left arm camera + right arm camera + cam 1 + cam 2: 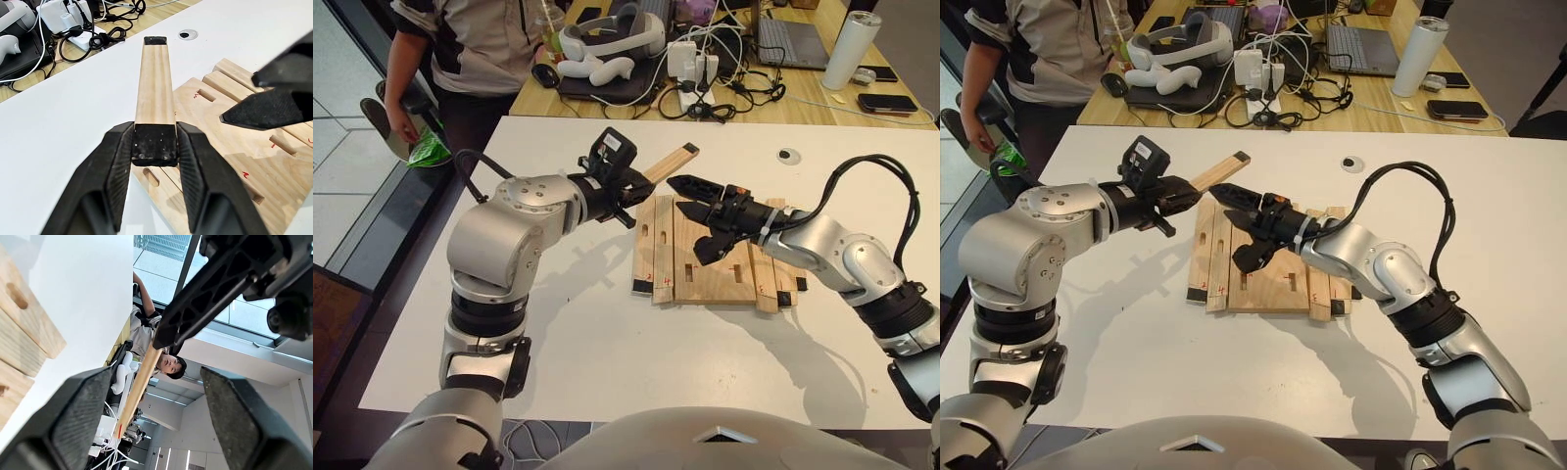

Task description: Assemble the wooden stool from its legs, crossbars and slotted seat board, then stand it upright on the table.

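Wooden leg (670, 164) — long axis straight out from left end effector (154, 134)

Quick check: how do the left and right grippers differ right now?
The left gripper is shut on a wooden piece's black-capped end; the right gripper is open and empty. The left gripper sits just off the seat board's far left corner; the right gripper hangs over the board. Both are black, two-fingered.

The right tool (684, 219) hides part of the seat board (720, 281) beneath it.

Silver arms (509, 230); black left hand (633, 201), right hand (683, 220); black cables (891, 181), maybe zip-tied.
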Available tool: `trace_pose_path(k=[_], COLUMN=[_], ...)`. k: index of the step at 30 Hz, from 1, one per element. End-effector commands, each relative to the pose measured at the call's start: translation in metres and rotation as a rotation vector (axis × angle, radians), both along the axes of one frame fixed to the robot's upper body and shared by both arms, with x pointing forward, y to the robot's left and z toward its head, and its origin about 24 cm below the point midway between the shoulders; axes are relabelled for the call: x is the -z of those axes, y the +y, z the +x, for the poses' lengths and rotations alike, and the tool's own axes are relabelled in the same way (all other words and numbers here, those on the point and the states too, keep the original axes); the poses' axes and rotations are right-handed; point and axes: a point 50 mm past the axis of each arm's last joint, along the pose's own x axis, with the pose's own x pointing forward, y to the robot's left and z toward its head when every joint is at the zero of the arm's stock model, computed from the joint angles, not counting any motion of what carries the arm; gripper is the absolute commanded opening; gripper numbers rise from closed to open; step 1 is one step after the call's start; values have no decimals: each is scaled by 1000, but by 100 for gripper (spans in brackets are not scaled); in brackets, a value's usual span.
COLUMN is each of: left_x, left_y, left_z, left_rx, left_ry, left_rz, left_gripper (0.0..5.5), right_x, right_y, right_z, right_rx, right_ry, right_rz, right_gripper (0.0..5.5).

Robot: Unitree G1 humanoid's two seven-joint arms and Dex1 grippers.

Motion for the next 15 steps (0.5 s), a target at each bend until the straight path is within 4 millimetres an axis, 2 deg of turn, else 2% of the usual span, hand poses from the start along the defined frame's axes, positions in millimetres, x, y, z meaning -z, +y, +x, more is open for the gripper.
trace_pose_path(k=[1, 11, 15], left_x=[1, -3, -3], left_y=[-1, -8, -10], left_z=[0, -3, -4], left_rx=[0, 26, 26], left_ry=[8, 8, 11], left_rz=[5, -25, -31], left_gripper=[129, 129, 129], right_x=[5, 7, 6], right_y=[-2, 10, 14], right_z=[9, 30, 31], right_rx=[88, 164, 160], right_ry=[51, 76, 77], right_rz=[66, 196, 221], right_gripper=[337, 337, 264])
